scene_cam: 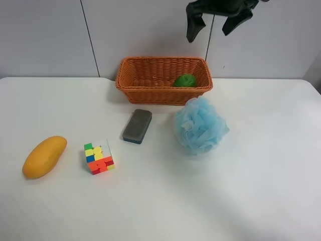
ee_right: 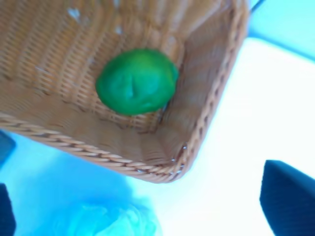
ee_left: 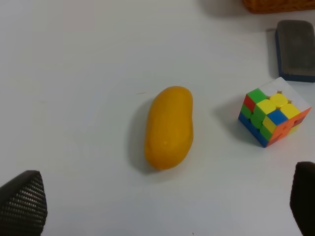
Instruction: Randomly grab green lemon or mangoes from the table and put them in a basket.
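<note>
My right gripper (scene_cam: 214, 25) hangs above the far end of the rectangular orange-brown wicker basket (scene_cam: 150, 93), jaws spread apart and holding nothing. Its wrist camera looks straight down into one corner of the basket (ee_right: 206, 113). There the round glossy green lemon (ee_right: 136, 81) lies on the woven floor, close against the side wall, directly below the open fingers (ee_right: 288, 196) and well clear of them. In the high view the green lemon (scene_cam: 184, 81) shows just over the rim at the basket's end nearest this gripper.

Left gripper (ee_left: 162, 201) — fingertips (ee_left: 22, 201) wide apart at the two lower corners of its wrist view, empty. The elongated yellow-orange mango (ee_left: 169, 127) lies on the plain white table (ee_left: 74, 73) just ahead of the open jaws, roughly centred between them, not touched. Beyond it, to one side of this hand, sits the multicoloured puzzle cube (ee_left: 273, 118), flat on one face, turned at an angle — apart from the mango. Farther out lies a grey rectangular eraser with a blue base (ee_left: 295, 49).

High view: mango (scene_cam: 44, 156) alone on the table (scene_cam: 261, 191), cube (scene_cam: 99, 157) beside it, eraser (scene_cam: 137, 125) between cube and basket. A fluffy pale-blue mesh bath pouf (scene_cam: 200, 125) rests just in front of the basket, under the right gripper's side.
</note>
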Controlling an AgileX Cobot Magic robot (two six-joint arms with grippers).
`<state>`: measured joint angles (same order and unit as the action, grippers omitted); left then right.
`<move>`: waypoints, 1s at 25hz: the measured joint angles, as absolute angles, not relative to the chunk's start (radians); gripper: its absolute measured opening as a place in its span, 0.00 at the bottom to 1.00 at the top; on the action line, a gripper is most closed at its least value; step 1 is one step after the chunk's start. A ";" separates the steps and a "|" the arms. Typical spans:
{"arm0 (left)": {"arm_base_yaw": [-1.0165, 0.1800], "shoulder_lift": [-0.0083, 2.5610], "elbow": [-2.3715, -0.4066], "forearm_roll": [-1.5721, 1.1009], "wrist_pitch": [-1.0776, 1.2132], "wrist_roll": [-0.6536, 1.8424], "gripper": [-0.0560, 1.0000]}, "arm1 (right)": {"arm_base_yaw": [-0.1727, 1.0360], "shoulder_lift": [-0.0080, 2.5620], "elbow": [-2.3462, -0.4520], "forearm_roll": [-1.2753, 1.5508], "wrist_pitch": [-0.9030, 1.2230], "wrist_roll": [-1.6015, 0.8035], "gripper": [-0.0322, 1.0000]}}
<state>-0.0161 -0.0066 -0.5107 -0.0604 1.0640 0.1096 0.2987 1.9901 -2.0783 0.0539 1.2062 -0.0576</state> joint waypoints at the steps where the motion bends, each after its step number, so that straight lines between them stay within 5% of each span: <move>1: -0.016 -0.007 -0.511 -0.060 1.064 0.110 0.99 | 0.299 1.957 -2.066 0.052 1.206 -0.058 0.99; 25: -0.016 -0.007 -0.511 -0.060 1.064 0.110 0.99 | 0.299 0.479 -0.739 -0.066 1.193 -0.010 0.99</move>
<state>-0.0161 -0.0066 -0.5107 -0.0604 1.0640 0.1096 0.2987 0.4792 -0.7391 -0.0657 1.1933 -0.0101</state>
